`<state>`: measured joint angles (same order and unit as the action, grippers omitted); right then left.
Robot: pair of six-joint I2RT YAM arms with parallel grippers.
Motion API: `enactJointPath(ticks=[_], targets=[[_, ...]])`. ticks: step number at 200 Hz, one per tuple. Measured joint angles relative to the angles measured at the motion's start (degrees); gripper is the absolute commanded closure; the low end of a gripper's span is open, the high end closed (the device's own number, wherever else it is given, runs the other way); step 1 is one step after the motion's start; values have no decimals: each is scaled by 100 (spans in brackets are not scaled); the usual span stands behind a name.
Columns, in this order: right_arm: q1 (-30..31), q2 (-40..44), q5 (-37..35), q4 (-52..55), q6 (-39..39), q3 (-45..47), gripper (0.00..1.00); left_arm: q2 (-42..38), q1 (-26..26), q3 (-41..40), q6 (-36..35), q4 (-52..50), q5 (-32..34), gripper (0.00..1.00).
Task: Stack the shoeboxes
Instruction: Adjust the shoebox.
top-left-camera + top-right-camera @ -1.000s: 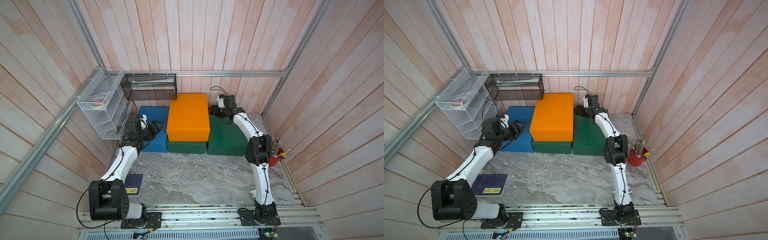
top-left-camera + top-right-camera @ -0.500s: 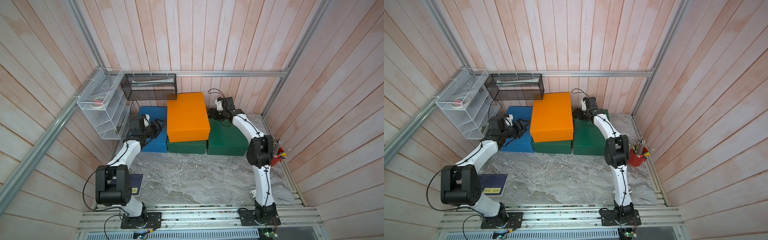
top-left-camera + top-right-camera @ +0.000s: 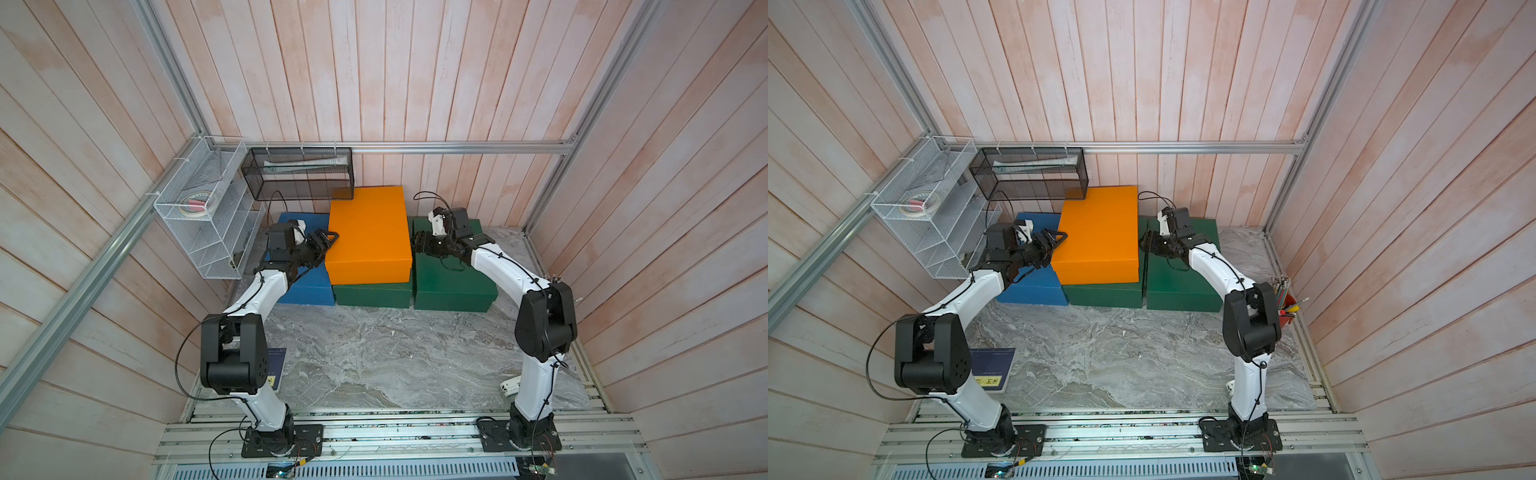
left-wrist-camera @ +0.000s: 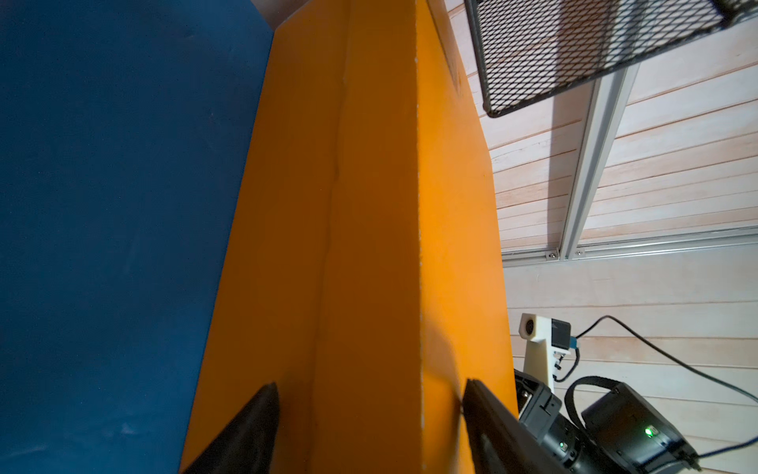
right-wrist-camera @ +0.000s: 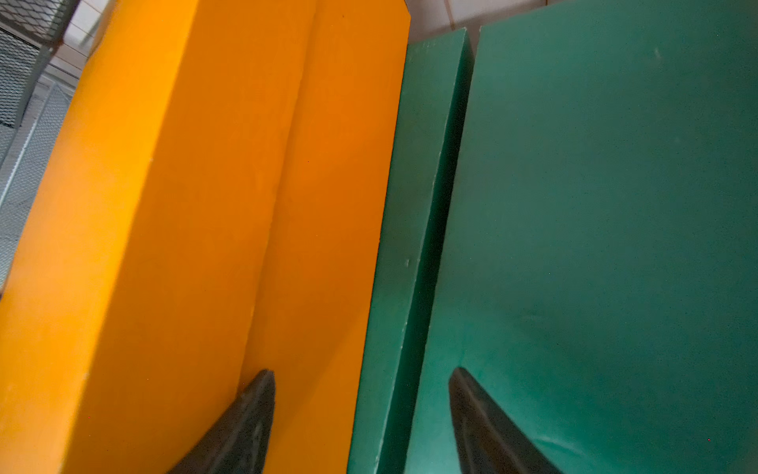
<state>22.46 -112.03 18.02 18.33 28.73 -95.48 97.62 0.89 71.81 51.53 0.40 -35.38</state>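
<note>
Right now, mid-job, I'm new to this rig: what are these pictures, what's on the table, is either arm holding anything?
Two white robot arms, each ending in a two-fingered gripper. Two pictures look down from overhead; the close-ups come from each wrist's camera. On the marble table are four shoeboxes: the orange box lies atop a green box, with a blue box and a second green box beside. The left gripper and right gripper are open, at opposite sides of the orange box. Neither is closed on anything; whether they press it, I cannot tell.
</note>
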Motion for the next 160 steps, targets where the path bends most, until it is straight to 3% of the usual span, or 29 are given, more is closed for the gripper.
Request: enactJointPath(ticks=[71,160], targets=[[120,601,-9,-308,168,1152,38,4,0,26,-160,-101,9,22],[146,1143,-393,-291,-4,1224,38,-7,-146,544,-756,-660,146,21]])
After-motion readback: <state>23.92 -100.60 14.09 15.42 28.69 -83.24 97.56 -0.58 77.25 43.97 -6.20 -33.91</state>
